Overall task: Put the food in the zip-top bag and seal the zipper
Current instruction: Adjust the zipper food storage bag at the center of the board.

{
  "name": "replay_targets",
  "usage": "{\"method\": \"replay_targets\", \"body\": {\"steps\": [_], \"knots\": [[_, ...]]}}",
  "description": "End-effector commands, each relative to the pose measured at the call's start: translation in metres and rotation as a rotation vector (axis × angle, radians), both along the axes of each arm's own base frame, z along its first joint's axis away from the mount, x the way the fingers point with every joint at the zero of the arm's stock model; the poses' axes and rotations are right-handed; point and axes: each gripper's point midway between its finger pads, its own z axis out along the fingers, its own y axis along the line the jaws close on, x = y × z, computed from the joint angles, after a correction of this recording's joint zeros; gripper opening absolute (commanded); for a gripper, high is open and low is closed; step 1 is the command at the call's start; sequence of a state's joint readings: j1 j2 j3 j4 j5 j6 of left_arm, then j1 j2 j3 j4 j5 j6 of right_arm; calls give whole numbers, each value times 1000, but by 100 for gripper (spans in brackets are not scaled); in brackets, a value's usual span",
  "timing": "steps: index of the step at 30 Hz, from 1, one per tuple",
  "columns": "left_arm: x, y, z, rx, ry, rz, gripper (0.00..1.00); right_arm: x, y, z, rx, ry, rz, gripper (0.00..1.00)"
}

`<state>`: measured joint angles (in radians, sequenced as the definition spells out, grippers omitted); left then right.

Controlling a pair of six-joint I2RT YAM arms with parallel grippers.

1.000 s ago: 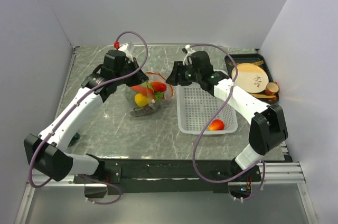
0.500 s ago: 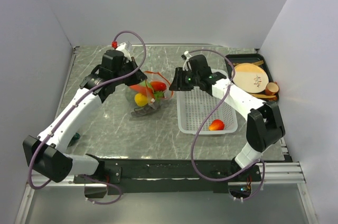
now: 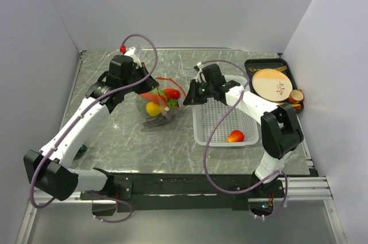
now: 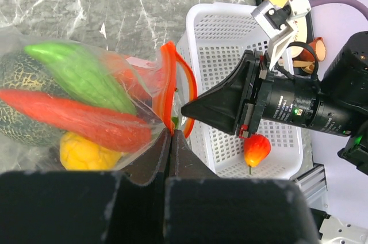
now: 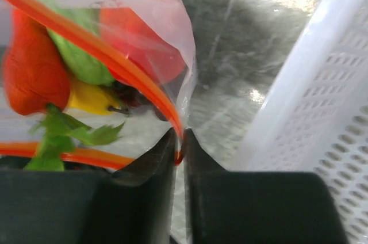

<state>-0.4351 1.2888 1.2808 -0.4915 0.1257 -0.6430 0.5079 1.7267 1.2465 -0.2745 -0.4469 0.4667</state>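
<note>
Zipper (image 5: pixel 123 72) pinched in right jaws, also left jaws.

no words, numbers or brand marks can be read anywhere. the black wrist housing (image 4: pixel 293 109) on the right arm carries what looks like tiny pale print, too small to make out. the round wooden disc (image 3: pixel 271 84) bears only a dark sprig-like drawing.

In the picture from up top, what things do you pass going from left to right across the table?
Clear zip-top bag → orange-red tomato → round wooden disc → small brown cup.
</note>
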Motion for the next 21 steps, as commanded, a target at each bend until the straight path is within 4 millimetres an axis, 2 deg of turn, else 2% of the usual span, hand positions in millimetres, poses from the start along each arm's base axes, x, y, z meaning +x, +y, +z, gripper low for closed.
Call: {"method": "replay_targets", "body": {"steps": [1,2,4,7,8,9,10,13,14,15,17,18,20,21], "knots": [[5,4,33,-36,-116,16,1,3,10,38,85,-92,4,0],[6,6,32,-27,-116,24,1,5,12,53,111,-131,7,0],[10,14,35,13,-125,45,1,1,15,101,181,-228,21,0],[23,37,47,79,-153,120,2,-5,33,159,275,-346,97,0],[27,44,49,79,-155,123,4,-9,42,167,283,-356,142,0],[31,42,43,86,-134,102,4,-6,49,161,257,-349,163,0],[30,44,48,89,-110,100,1,-4,54,176,270,-381,161,0],[29,39,37,87,-62,73,1,-6,66,185,309,-389,166,0],[31,37,36,78,-74,65,1,-2,67,178,292,-360,162,0],[32,39,28,76,-44,75,1,6,73,157,249,-305,168,0],[29,31,43,11,-53,52,1,2,79,172,253,-310,206,0],[21,26,61,-37,-103,18,1,-6,82,183,262,-346,208,0],[20,25,51,-62,-100,27,1,2,80,178,243,-366,149,0],[25,33,30,-19,-31,75,1,8,82,163,224,-327,147,0]]}}
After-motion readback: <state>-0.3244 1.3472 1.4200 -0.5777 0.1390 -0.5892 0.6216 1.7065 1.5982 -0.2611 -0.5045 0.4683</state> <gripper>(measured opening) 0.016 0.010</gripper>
